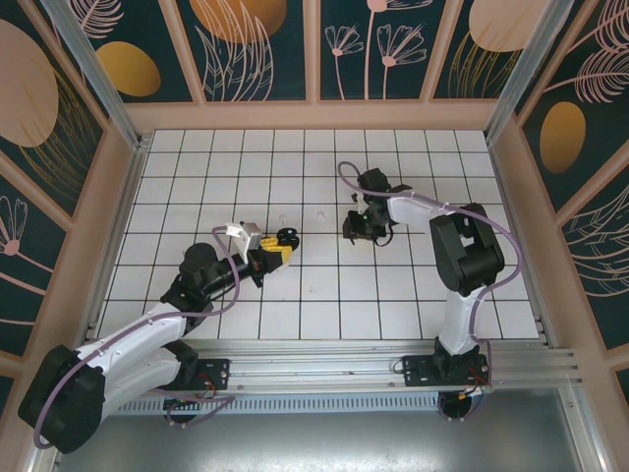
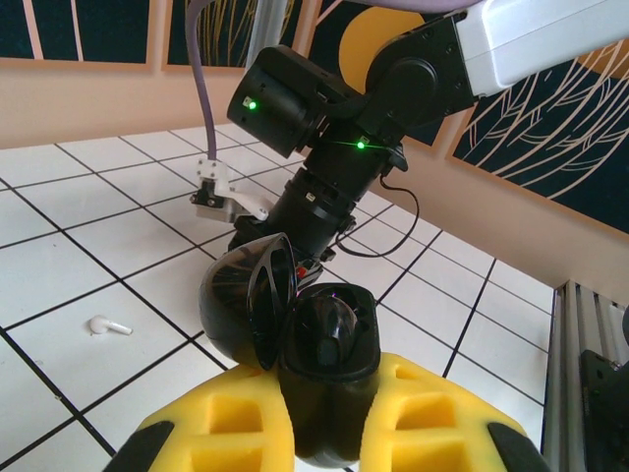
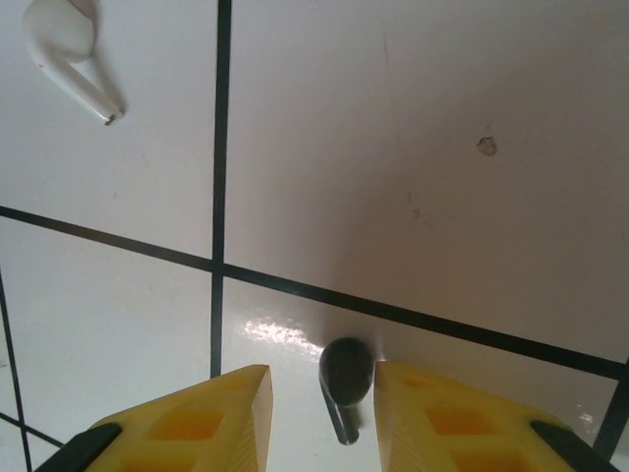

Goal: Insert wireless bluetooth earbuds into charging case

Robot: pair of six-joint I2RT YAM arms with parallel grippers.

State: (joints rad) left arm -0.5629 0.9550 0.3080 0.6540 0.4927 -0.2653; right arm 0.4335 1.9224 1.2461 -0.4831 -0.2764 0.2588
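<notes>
My left gripper (image 2: pixel 329 438) is shut on a black charging case (image 2: pixel 332 359), its yellow fingers (image 2: pixel 226 423) pinching the lower body. The case's lid (image 2: pixel 241 300) hangs open to the left. From above, this gripper (image 1: pixel 282 246) sits left of centre. My right gripper (image 3: pixel 322 393) points down at the floor and is open. A black earbud (image 3: pixel 346 376) lies between its fingers, against the right finger (image 3: pixel 442 413), with a gap to the left one. A white earbud (image 3: pixel 69 44) lies at the upper left of that view. Another white earbud (image 2: pixel 108 325) lies on the tile left of the case.
The right arm's wrist (image 2: pixel 324 187) looms close behind the open case. Seen from above, the right gripper (image 1: pixel 359 231) is about two tiles right of the case. Tiny white specks (image 1: pixel 321 210) lie between the arms. Patterned walls (image 1: pixel 314 59) ring the tiled floor.
</notes>
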